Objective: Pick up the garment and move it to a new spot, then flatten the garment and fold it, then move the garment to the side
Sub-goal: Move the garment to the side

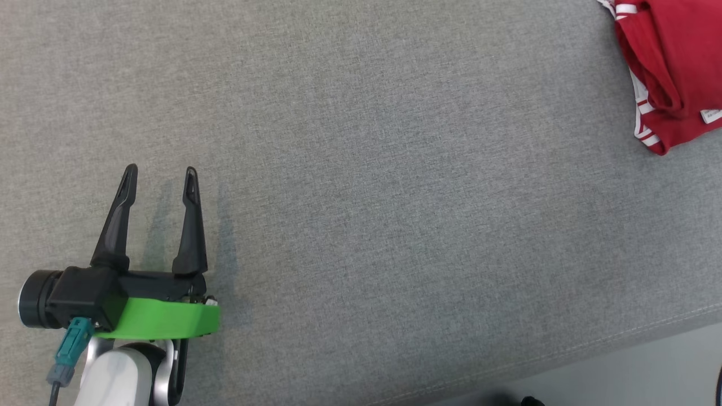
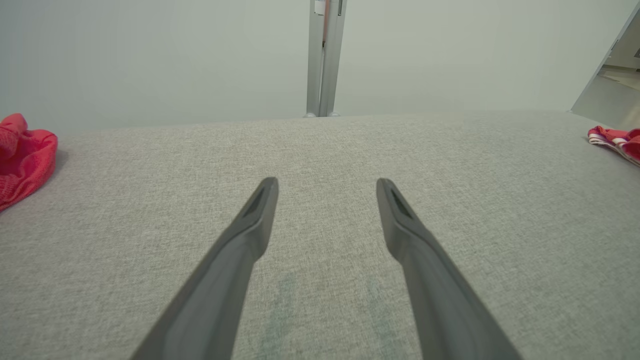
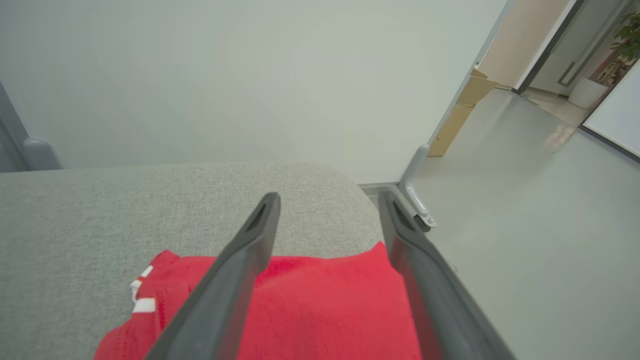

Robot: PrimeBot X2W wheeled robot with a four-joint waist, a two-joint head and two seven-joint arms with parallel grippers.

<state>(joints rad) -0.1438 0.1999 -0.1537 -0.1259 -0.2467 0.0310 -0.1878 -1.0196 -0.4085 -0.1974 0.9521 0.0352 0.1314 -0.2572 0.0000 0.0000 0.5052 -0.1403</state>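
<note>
The garment (image 1: 671,62) is red with white stripes and lies folded at the far right of the grey cushioned surface (image 1: 366,141). In the right wrist view my right gripper (image 3: 330,195) hangs open just over the garment (image 3: 310,310), jaws apart and nothing between them. My left gripper (image 1: 161,169) stands open at the lower left, well away from the garment, over bare grey fabric. The left wrist view has the open left gripper (image 2: 327,181) in the middle and the garment (image 2: 617,142) small at the right edge.
Another red cloth (image 2: 25,150) lies bunched at the surface's left end. The surface's front edge runs across the lower right, with pale floor (image 1: 648,372) beyond. Past the rounded end by the garment are floor, a metal bracket (image 3: 417,195) and a cardboard box (image 3: 462,112).
</note>
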